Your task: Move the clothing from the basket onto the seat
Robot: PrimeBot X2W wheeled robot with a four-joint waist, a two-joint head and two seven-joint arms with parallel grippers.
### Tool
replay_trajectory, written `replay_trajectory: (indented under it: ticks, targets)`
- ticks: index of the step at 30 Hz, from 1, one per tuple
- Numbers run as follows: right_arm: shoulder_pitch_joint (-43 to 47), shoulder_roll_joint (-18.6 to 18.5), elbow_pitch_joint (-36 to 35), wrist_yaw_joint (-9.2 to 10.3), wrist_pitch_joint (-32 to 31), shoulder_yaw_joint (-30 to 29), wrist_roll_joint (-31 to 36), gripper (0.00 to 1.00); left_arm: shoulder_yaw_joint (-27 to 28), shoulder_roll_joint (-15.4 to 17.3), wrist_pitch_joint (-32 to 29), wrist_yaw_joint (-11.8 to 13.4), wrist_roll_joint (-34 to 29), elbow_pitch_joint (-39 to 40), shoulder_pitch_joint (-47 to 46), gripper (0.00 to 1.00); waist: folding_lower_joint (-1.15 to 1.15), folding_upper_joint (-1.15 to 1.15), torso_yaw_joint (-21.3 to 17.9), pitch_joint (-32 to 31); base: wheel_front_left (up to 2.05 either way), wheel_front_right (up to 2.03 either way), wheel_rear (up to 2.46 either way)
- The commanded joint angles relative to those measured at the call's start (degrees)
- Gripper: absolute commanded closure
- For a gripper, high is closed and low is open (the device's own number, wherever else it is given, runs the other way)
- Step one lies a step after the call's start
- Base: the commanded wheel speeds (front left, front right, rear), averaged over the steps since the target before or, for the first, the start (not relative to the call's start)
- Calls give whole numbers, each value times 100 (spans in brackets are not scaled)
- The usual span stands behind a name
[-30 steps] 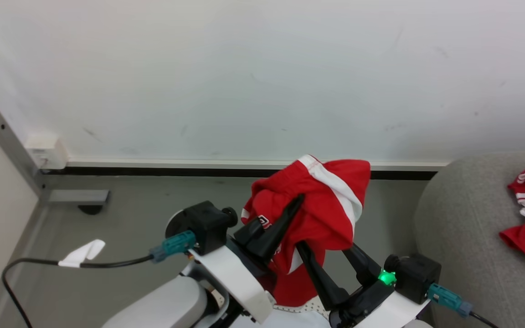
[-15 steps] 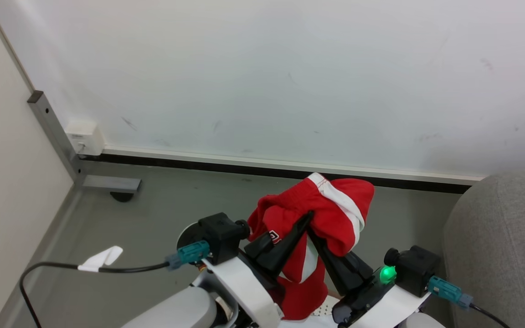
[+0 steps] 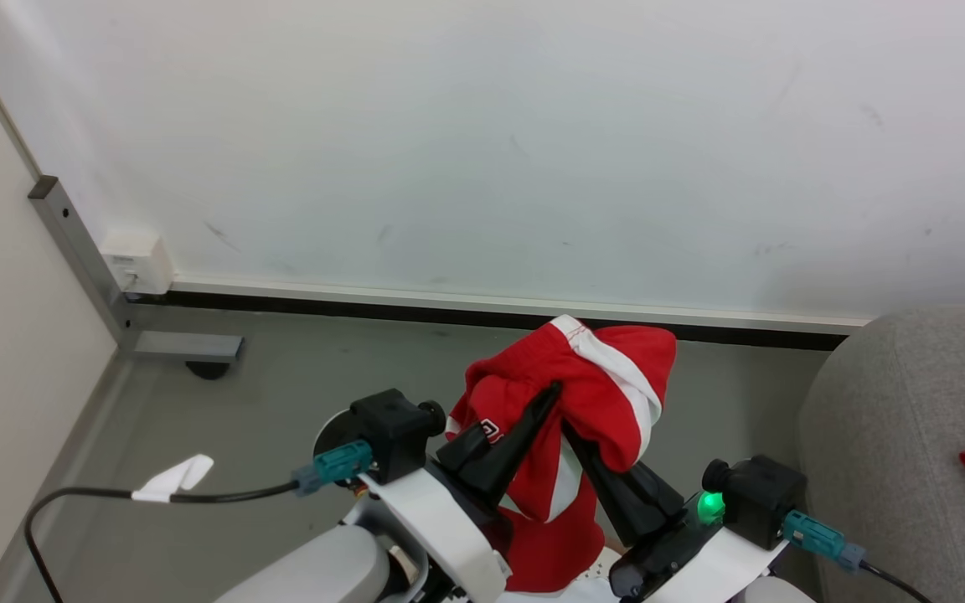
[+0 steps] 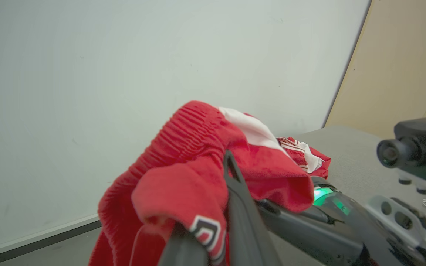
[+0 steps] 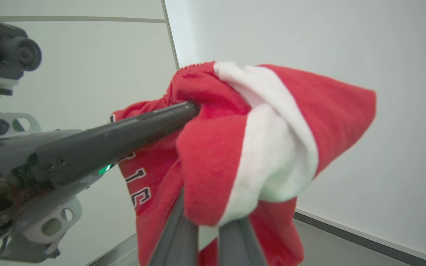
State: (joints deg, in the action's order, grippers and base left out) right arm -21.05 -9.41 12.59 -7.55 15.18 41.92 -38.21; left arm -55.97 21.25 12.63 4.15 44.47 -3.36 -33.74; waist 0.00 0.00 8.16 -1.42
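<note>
Clothing (image 3: 608,377) hangs bunched, the left gripper (image 3: 551,392) and right gripper (image 3: 570,431) each clamped on it. Mid-carry, it seems; next it must swing to the seat (image 3: 885,435) beyond the right gripper.

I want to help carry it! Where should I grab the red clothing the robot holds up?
The clothing is bunched on top where the left gripper and right gripper pinch it, so probably grab the loose part hanging below, coming from underneath.

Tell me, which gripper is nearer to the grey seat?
Right. The right gripper, shut on the red sports garment, is left of the grey seat, floor between them. The left gripper, shut on the same garment, is beyond it, farther from the seat.
</note>
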Motion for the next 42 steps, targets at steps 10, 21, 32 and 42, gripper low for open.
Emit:
replay_trajectory:
  ticks: [10, 21, 32, 42]
  targets:
    - [-2, -126, -39, 13, -5, -351, 238, 100, 12, 67, 57, 78, 69, -34, 153, 0, 0, 0, -319, 17, 0, 0, 0]
    - [157, -499, -311, 13, -5, -1225, 581, 100, -71, 144, 134, 85, -9, 50, 410, 0, 0, 0, -1321, 220, 0, 0, 0]
    - [410, -804, -867, 13, -5, -1901, 1016, 100, 73, 280, 212, 74, -341, 175, 363, 0, 0, 0, -2451, 521, 0, 0, 0]
    - [772, -847, -1279, 13, -5, -2263, 1229, 100, 92, 267, 245, 16, -553, 62, 480, 0, 0, 0, -3181, 598, 0, 0, 0]
